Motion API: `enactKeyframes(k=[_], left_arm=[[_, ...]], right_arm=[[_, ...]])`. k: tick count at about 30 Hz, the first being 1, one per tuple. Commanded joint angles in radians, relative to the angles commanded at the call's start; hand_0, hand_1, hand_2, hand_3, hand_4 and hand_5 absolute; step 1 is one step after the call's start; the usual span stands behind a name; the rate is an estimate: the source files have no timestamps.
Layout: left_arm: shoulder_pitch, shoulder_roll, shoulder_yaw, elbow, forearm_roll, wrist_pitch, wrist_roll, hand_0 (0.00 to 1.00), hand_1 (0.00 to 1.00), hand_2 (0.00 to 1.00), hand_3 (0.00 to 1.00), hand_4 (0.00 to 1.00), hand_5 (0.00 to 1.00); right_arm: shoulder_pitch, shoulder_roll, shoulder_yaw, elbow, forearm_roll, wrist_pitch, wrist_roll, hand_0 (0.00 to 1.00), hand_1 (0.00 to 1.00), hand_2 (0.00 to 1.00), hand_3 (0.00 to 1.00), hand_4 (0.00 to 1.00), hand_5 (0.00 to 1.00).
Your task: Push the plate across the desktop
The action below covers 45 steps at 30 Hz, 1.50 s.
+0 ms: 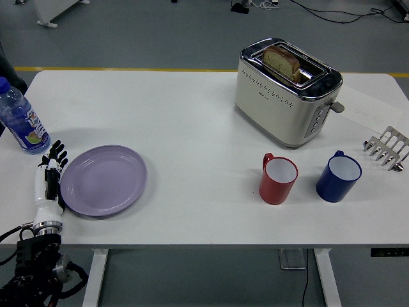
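The round lilac plastic plate lies flat near the left front of the white table, so the push across the desktop is judged barely begun; nearly the whole crossing is left. The left hand, white-backed with black fingers, is held edge-on against the plate's left rim, its fingers straight and extended, with nothing grasped. The plate is empty. A slice of brown bread is seen standing in a slot of the cream and chrome toaster. The red mug and the blue mug both appear empty. A blue-capped water bottle stands behind the hand.
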Motion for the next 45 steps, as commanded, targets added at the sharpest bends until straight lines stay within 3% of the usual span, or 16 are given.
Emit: enactKeyframes(k=[23, 37, 45], left_arm=[[-0.017, 0.000, 0.097, 0.003, -0.038, 0.004, 0.000, 0.831, 0.859, 0.882, 0.848, 0.523, 0.998], [-0.055, 0.000, 0.149, 0.013, -0.045, 0.013, 0.000, 0.827, 0.857, 0.882, 0.842, 0.517, 0.998], [-0.078, 0.000, 0.217, 0.026, -0.058, 0.013, 0.000, 0.824, 0.855, 0.880, 0.841, 0.515, 0.998]], right_arm=[[-0.007, -0.003, 0.018, 0.002, -0.033, -0.005, -0.013, 0.542, 0.529, 0.632, 0.656, 0.483, 0.585], [0.000, -0.005, 0.014, 0.002, -0.028, -0.003, -0.010, 0.542, 0.530, 0.632, 0.655, 0.483, 0.584], [0.005, -0.005, 0.017, 0.000, -0.030, -0.001, -0.010, 0.541, 0.530, 0.632, 0.656, 0.482, 0.584]])
